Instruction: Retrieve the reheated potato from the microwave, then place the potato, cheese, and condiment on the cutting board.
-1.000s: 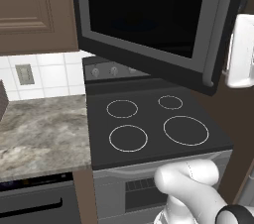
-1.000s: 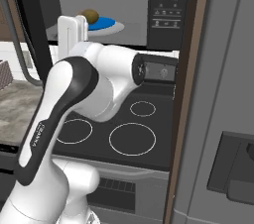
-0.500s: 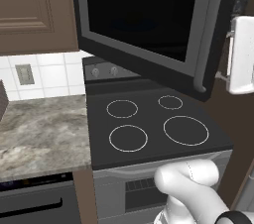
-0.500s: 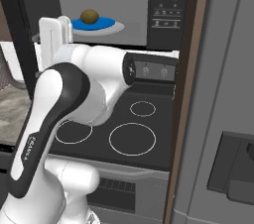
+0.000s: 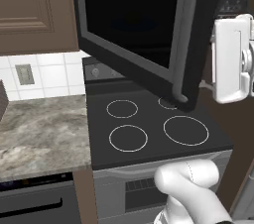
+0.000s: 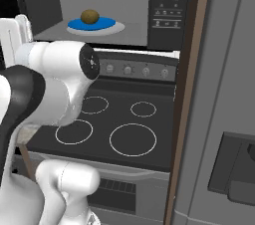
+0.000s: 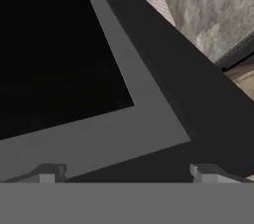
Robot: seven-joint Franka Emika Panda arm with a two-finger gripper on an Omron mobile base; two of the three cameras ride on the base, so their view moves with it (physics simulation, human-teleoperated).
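Gripper (image 7: 126, 174) jaws spread wide, holding nothing, close against the swung-open microwave door (image 5: 144, 34). Below the microwave (image 6: 124, 7): black stovetop (image 6: 119, 124) with ring burners; marble counter (image 5: 39, 129) to its left. Deeper inside the microwave, potato (image 6: 90, 16) sits on a blue plate (image 6: 94, 24).

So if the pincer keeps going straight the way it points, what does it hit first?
Most likely the microwave door: in the hand view the open pincer faces the door's dark glass window close ahead. Depth is hard to judge.
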